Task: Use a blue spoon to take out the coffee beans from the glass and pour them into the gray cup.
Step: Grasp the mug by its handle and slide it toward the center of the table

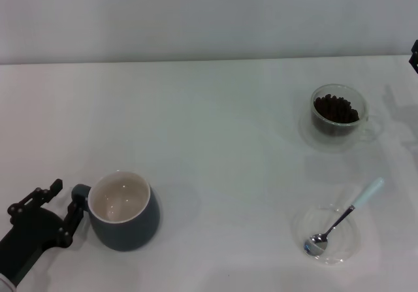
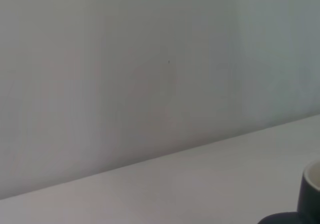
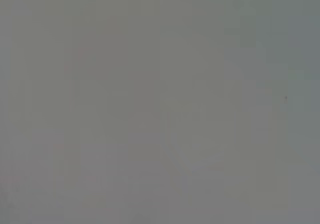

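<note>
The gray cup (image 1: pixel 124 211) stands at the front left of the table, white inside and empty, its handle toward my left gripper (image 1: pixel 68 198). That gripper is open, its fingers right beside the handle. A sliver of the cup (image 2: pixel 311 191) shows in the left wrist view. The glass (image 1: pixel 339 130) with the coffee beans (image 1: pixel 336 108) stands at the back right. The blue spoon (image 1: pixel 344 217) lies with its bowl in a flat clear saucer (image 1: pixel 348 241) at the front right, handle pointing to the back right. Only a dark bit of my right arm (image 1: pixel 414 55) shows at the right edge.
The white table (image 1: pixel 228 148) ends at a pale wall behind. The right wrist view shows only plain grey. The left wrist view shows the wall and the tabletop.
</note>
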`<state>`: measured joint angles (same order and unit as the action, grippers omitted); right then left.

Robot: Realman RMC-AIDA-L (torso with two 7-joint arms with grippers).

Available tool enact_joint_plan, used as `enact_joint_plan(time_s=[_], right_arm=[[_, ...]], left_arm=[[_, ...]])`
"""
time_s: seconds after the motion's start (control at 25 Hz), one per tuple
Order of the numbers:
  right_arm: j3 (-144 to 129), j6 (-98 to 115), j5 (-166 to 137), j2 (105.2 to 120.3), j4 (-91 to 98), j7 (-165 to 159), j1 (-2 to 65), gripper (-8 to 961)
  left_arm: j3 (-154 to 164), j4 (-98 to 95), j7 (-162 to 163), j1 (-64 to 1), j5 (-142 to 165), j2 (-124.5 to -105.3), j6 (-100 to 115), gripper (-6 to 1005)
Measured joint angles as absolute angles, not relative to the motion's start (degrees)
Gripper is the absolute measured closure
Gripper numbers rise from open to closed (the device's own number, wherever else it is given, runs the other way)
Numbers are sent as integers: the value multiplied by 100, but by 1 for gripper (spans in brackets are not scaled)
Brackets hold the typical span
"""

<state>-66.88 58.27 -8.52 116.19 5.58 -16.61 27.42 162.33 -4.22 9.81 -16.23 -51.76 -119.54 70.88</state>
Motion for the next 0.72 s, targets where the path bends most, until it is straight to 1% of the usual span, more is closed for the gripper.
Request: enact_joint_plan(time_s=[0.16,0.24,0.68,0.72], right_arm=[[-6688,5827,-852,11619,558,-1661,2742,184],[-6688,5827,-852,11619,558,-1661,2739,184],[-6688,5827,-852,11619,556,-1661,2726,184],[-6688,5827,-852,11619,556,-1661,2726,184]], left_arm=[[16227,-423,959,-1663,-5193,-11953,7034,500],[16222,-443,910,-1690,-5229,-11953,7022,732],[16225,-577,761,-1798,-5238,-11957,6860,918],[16225,-608,747,-1807,-5238,-11957,6852,918]])
